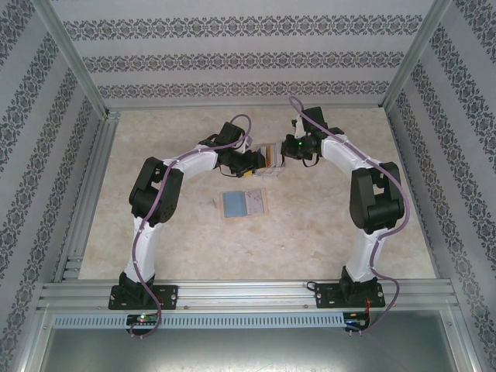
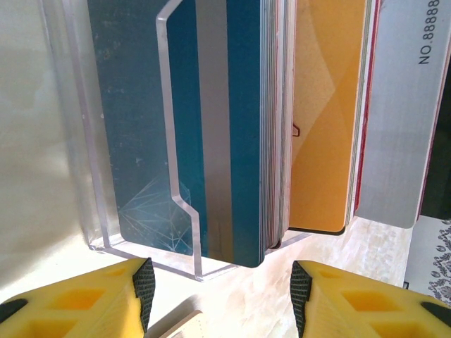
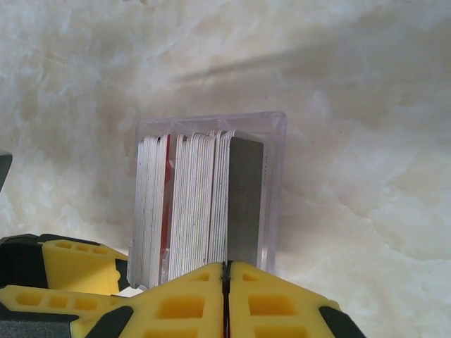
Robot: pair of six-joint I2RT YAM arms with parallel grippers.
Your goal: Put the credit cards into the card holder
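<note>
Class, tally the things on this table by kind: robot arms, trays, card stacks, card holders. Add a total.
Robot arms: 2, left arm and right arm
Trays: 1, the clear plastic tray
Card stacks: 1, the credit cards standing in it
Card holders: 1, the card holder lying open
Total: 5

A grey card (image 2: 398,127) reads "NO.8888", cut off.

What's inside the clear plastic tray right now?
The clear tray holds upright credit cards: a blue card, an orange-yellow card, a grey card. The packed middle cards show only edges; their faces are covered.
</note>
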